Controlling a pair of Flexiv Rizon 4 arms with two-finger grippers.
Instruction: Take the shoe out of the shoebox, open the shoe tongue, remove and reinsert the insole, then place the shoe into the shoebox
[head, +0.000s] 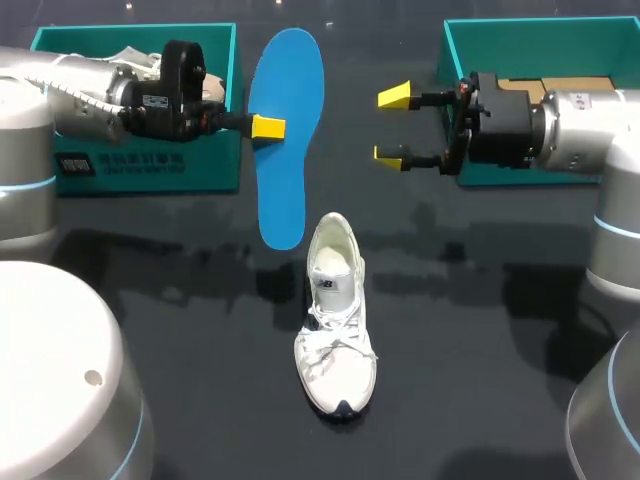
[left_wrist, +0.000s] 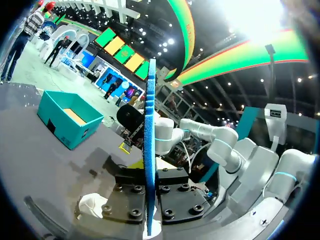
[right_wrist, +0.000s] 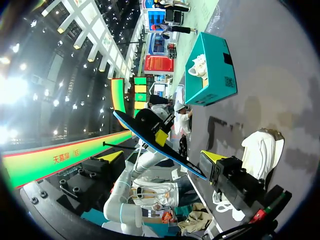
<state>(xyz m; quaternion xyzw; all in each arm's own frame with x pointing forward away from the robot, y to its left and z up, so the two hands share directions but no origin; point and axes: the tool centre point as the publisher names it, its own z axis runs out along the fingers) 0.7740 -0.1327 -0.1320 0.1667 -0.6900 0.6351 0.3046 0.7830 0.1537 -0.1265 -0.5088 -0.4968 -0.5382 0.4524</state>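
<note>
A blue insole (head: 285, 130) hangs on edge above the table, pinched at its left edge by my left gripper (head: 268, 127), which is shut on it. In the left wrist view the insole (left_wrist: 149, 150) runs edge-on between the fingers of that gripper (left_wrist: 149, 202). The white shoe (head: 335, 320) lies on the dark table below, toe toward the front, its mouth empty. My right gripper (head: 393, 125) stands open a short way to the right of the insole, not touching it. From the right wrist view the insole (right_wrist: 160, 142) is ahead of the open gripper (right_wrist: 161, 156), with the shoe (right_wrist: 262, 150) beyond.
A teal shoebox (head: 200, 160) at the back left holds another white shoe behind my left arm. A second teal shoebox (head: 455, 60) stands at the back right, behind my right arm. My own arm bases crowd the front corners.
</note>
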